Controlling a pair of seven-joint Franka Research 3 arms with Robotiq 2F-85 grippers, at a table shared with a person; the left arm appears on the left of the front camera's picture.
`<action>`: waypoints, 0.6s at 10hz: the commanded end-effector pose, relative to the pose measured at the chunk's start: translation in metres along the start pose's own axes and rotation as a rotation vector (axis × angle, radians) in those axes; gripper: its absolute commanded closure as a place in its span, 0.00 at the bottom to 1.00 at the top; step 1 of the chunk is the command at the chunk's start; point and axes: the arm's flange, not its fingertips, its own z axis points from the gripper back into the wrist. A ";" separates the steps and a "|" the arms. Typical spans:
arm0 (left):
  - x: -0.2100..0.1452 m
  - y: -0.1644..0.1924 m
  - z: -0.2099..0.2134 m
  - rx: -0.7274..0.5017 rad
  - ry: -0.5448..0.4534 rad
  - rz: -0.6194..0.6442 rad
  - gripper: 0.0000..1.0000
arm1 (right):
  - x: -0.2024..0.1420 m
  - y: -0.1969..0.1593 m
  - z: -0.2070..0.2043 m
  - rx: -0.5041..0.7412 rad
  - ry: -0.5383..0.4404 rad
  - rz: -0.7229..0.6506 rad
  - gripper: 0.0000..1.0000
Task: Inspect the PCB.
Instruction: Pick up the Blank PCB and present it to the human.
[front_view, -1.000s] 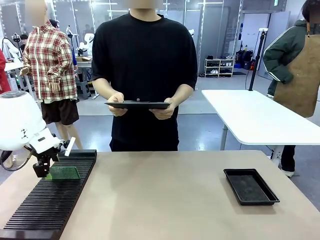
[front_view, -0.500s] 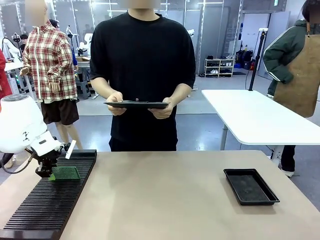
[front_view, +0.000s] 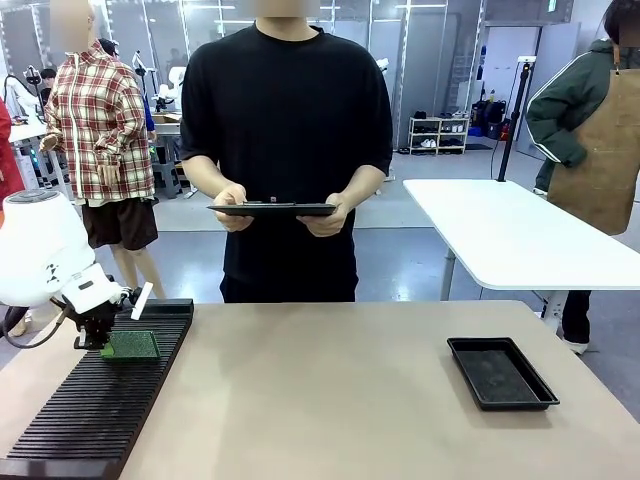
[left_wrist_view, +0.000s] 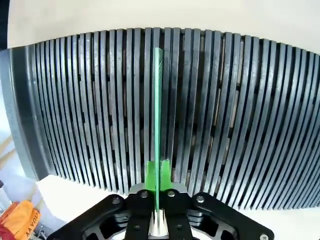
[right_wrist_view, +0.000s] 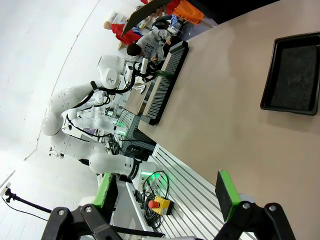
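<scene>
Stiffness is what I count on in the PCB (left_wrist_view: 158, 100): a thin, flat, light board that should hold its shape when carried by one edge; I judge it would flex or crack under a hard squeeze, and its faces look slick and easily marked, so the edge margin is the place to take it. My left tool (left_wrist_view: 158, 175) is closed on just that margin, the green pads (left_wrist_view: 150, 175) pinching the near edge from both sides; the board runs edge-on away from me over the slats of the black slotted rack (left_wrist_view: 240, 125); I cannot tell whether its lower edge sits in a slot or hangs just clear. Seen from the front, the board stands on edge near the far end of the rack, at the left of the bench (front_view: 330, 400); my left arm (front_view: 40, 250) comes in low from the side, wrist bent down over the rack. My right tool (right_wrist_view: 165, 187) is wide open and empty, looking across the bench at the black tray (right_wrist_view: 292, 75). At the far side a person holds a dark clipboard (front_view: 273, 210) in both hands; any lift wants to be straight, without twist, or the edge may catch a slat.
</scene>
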 end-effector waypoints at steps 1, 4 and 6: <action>-0.006 0.007 0.004 -0.015 -0.006 0.000 1.00 | 0.000 0.000 0.001 0.008 0.000 0.018 0.00; -0.012 -0.006 0.077 -0.008 -0.153 0.070 1.00 | 0.000 0.000 0.001 0.008 0.000 0.018 0.00; -0.030 -0.011 0.108 -0.049 -0.407 0.175 1.00 | 0.000 0.000 0.001 0.008 0.000 0.018 0.00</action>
